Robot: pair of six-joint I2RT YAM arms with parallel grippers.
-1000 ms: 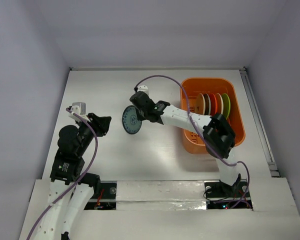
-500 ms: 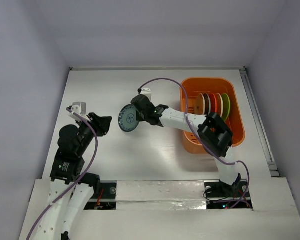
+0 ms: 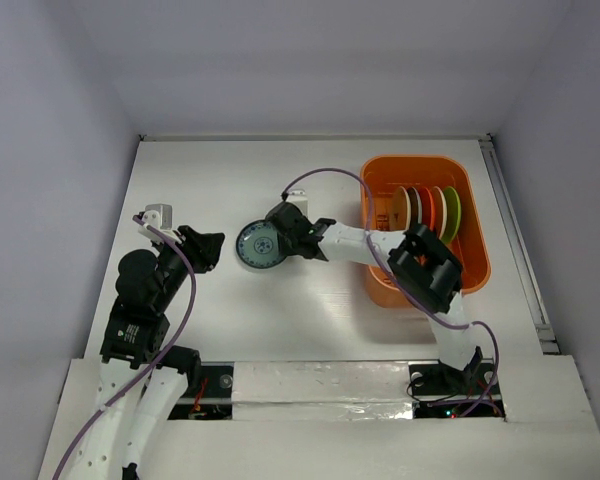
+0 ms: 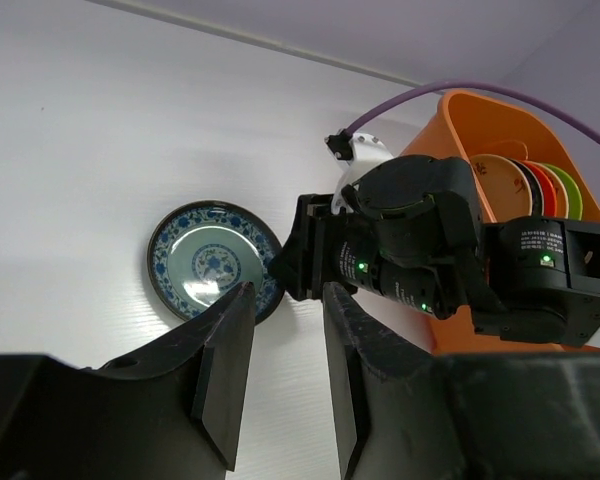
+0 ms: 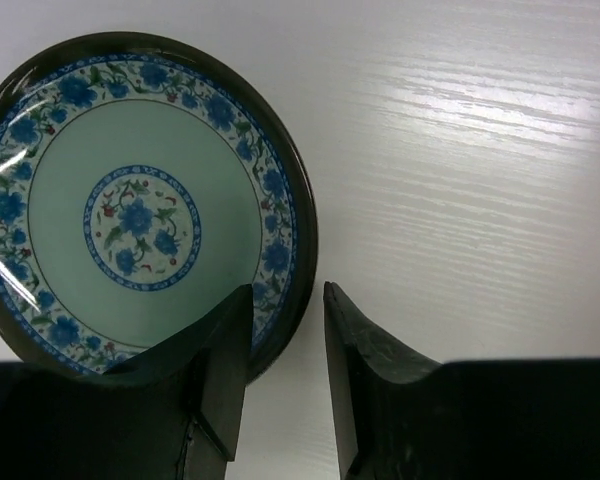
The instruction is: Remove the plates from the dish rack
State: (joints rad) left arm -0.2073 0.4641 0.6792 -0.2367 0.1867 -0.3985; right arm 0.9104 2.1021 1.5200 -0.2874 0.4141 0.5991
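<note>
Right claw (image 5: 280, 300) straddles the rim of the blue-green plate (image 5: 140, 220), pinching or freed I cannot tell; carried tilted a second ago, the plate now lies flat on the table (image 5: 460, 150), so it counts as unloaded; the other plates (image 3: 430, 210) stand on edge in the dish rack (image 3: 417, 160) beyond

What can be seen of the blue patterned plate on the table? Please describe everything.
The blue patterned plate is round and glossy like glazed ceramic, with a pale green centre, a blue flower medallion, a blue floral band and a dark rim. It lies face up on the white table, left of the dish rack. The right tool straddles its rim; whether it grips cannot be told.
</note>
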